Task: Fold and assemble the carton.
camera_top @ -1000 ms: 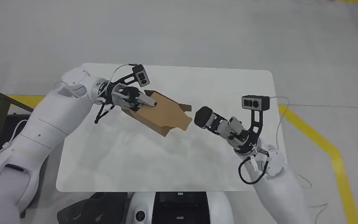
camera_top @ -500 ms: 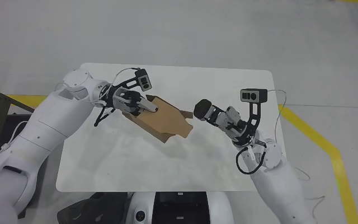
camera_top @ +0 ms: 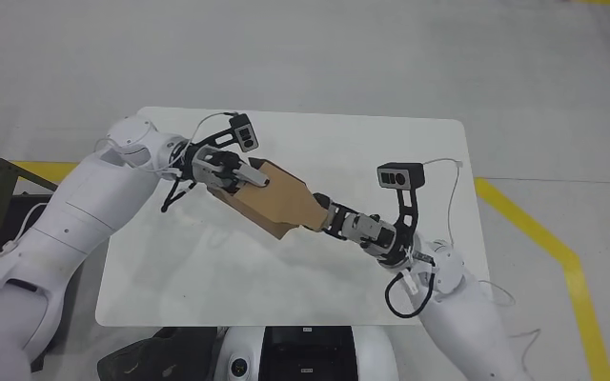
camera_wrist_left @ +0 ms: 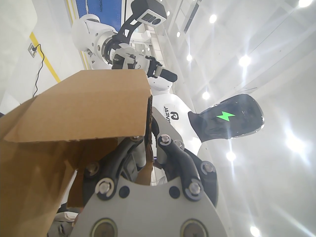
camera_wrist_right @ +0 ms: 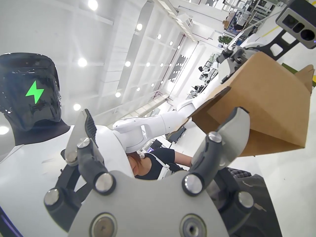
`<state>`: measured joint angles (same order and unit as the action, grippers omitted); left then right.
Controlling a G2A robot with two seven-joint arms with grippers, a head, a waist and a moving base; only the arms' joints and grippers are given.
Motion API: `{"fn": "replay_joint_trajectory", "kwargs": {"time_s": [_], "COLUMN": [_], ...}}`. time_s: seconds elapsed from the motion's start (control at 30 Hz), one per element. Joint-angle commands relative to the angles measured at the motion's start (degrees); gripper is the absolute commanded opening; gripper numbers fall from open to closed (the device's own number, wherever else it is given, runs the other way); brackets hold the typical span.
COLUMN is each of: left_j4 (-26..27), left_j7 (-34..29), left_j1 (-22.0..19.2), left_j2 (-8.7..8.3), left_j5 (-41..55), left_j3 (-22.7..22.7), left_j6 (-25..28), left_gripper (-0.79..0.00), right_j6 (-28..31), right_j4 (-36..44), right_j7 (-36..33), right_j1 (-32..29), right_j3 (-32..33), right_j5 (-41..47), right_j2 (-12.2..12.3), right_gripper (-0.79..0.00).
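Observation:
A brown cardboard carton is held tilted above the middle of the white table. My left gripper is shut on its left end; in the left wrist view the fingers pinch the edge of a carton wall. My right gripper is at the carton's right end, partly under it. In the right wrist view this gripper is open, with one finger lying against the carton and the other standing free.
The white table has bare surface on all sides of the carton. Grey floor with a yellow line runs past the table's right side. A dark object sits at the left edge.
My right gripper has moved left across the table and reached the carton's right end. The small flap that stuck out there is now covered. The left gripper kept its hold.

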<state>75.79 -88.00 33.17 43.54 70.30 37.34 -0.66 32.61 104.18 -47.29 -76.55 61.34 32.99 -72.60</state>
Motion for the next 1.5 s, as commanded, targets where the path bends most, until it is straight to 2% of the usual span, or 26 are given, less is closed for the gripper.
{"fn": "replay_joint_trajectory", "kwargs": {"time_s": [0.0,0.27,0.73,1.1,1.47], "left_j4": [0.2,-0.1,-4.0,-3.4,-2.0], "left_j7": [0.0,0.0,0.0,0.0,0.0], "left_j1": [0.0,-0.3,-1.1,-1.4,-0.9], "left_j2": [0.02,-0.06,0.08,0.75,0.68], "left_j5": [0.1,-0.2,-3.1,-3.9,-2.3], "left_j3": [-0.1,-0.3,0.3,0.2,0.6], "left_j6": [0.0,0.5,3.0,3.2,2.3], "left_gripper": [-0.785,-0.785,-0.785,-0.785,-0.785], "right_j6": [-0.1,0.7,2.5,-4.5,-7.7], "right_j4": [-0.3,-1.0,6.8,4.5,2.9], "right_j7": [0.2,1.2,-0.2,1.5,3.1], "right_j1": [0.4,0.8,-6.0,-2.9,-1.3], "right_j3": [-0.5,-1.0,8.0,4.0,1.3], "right_j5": [-0.3,-1.0,3.0,-0.9,-3.7], "right_j2": [-0.1,-0.3,1.3,1.0,0.7], "right_gripper": [0.0,0.0,0.0,0.0,0.0]}}
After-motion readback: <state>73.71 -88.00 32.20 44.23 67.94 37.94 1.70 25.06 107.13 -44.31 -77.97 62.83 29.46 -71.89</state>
